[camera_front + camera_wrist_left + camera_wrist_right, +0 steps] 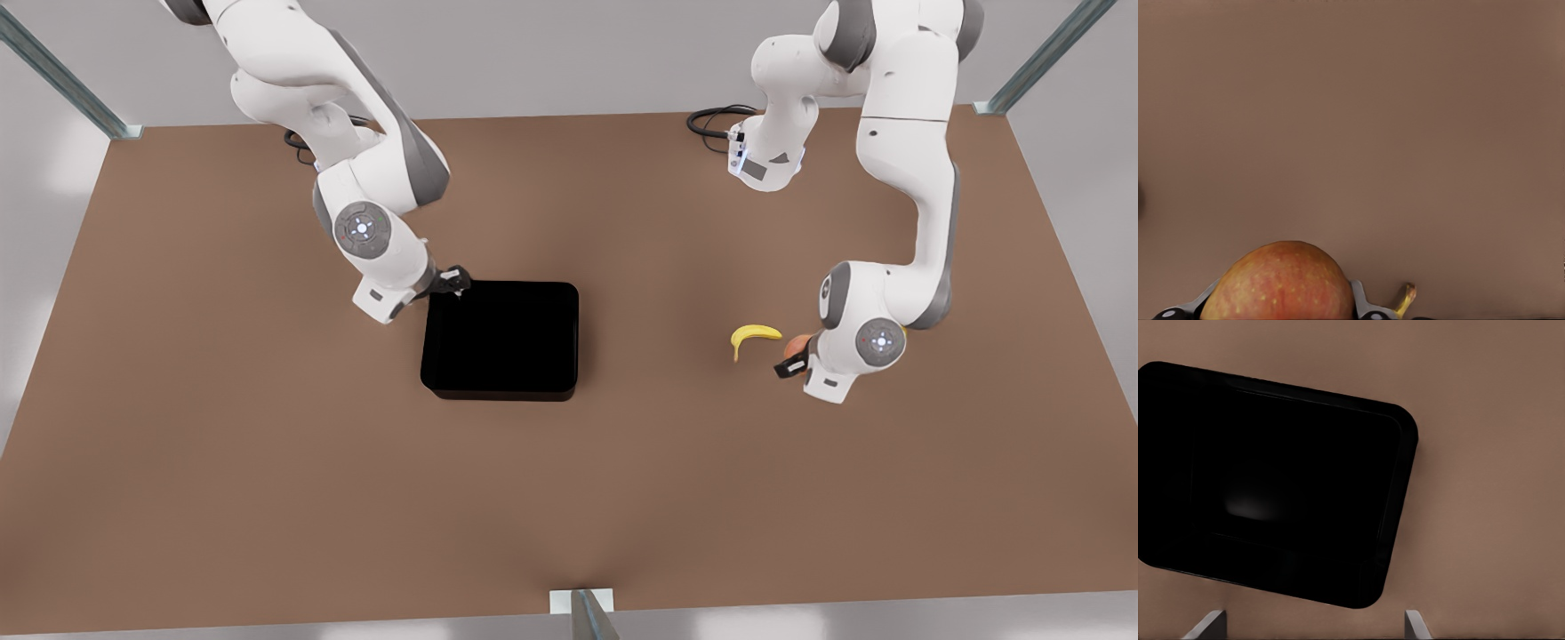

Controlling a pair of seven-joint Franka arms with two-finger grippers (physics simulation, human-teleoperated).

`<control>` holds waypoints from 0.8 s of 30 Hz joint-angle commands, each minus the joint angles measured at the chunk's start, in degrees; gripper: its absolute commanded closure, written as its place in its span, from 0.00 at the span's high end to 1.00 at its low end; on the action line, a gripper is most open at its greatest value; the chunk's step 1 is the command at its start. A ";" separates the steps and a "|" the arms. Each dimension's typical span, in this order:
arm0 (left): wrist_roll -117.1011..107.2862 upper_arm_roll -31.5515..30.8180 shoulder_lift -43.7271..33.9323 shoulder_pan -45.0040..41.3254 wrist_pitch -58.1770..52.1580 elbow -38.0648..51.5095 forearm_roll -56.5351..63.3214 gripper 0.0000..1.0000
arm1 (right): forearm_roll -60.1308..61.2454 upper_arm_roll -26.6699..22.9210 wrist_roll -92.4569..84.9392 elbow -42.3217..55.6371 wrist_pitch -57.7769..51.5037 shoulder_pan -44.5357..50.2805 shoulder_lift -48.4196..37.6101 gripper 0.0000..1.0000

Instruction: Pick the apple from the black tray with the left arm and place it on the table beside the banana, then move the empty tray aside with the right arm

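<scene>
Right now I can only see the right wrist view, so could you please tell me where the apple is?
Observer: The apple sits between the left hand's fingers, close beside the banana, at the front view's right.
Operator: Thank you. Where is my right hand relative to the tray?
Observer: The right hand is at the black tray's far corner, on the front view's left.

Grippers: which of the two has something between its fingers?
The left gripper, on the front view's right beside the banana: the apple sits between its fingers. The right gripper is open at the black tray corner.
</scene>
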 commanded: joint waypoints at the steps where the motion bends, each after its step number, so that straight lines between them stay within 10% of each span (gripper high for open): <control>1: 36.25 0.08 -0.06 0.00 7.42 -0.46 0.06 1.00 | 2.04 -0.01 28.29 -8.03 20.31 -0.55 -4.23 1.00; 8: 31.76 3.24 1.78 0.09 39.33 -11.54 1.64 1.00 | 1.16 -0.18 22.84 -17.09 39.92 -1.08 -1.77 1.00; 17: 32.20 5.79 7.85 0.09 43.02 -10.05 1.56 1.00 | 1.25 -6.16 4.20 -17.00 41.85 -1.08 4.20 1.00; 24: 29.21 5.61 -7.88 -0.26 -6.26 6.64 -8.54 1.00 | 1.51 -2.99 4.91 -17.44 40.18 -0.11 6.14 1.00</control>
